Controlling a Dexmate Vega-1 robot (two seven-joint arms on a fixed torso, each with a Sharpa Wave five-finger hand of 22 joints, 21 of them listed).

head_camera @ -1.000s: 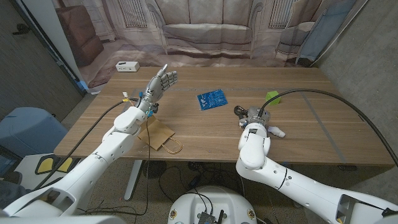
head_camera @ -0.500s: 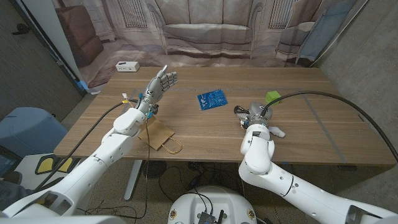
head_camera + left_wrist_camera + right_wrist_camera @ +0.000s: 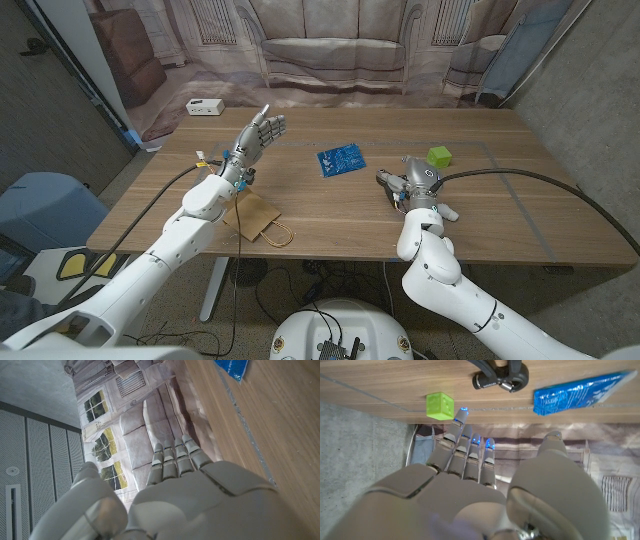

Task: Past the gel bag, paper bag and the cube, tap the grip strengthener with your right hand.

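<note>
The black grip strengthener (image 3: 386,181) lies on the table right of centre, just left of my right hand (image 3: 421,184). In the right wrist view my right hand (image 3: 470,460) reaches with straight fingers and holds nothing; the grip strengthener (image 3: 499,378) lies a little past the fingertips. The green cube (image 3: 438,156) (image 3: 440,405) sits just beyond the hand. The blue gel bag (image 3: 341,160) (image 3: 580,391) lies flat mid-table. The brown paper bag (image 3: 256,214) lies near the front edge under my left forearm. My left hand (image 3: 259,133) (image 3: 175,485) is raised above the table, fingers spread and empty.
A white box (image 3: 204,106) stands at the table's far left corner. A black cable (image 3: 540,172) runs from my right wrist across the table's right side. Bare wood (image 3: 500,215) stretches to the right of my right hand.
My right arm has swung to the right and the hand has risen and turned. The left arm and the objects have stayed put.
</note>
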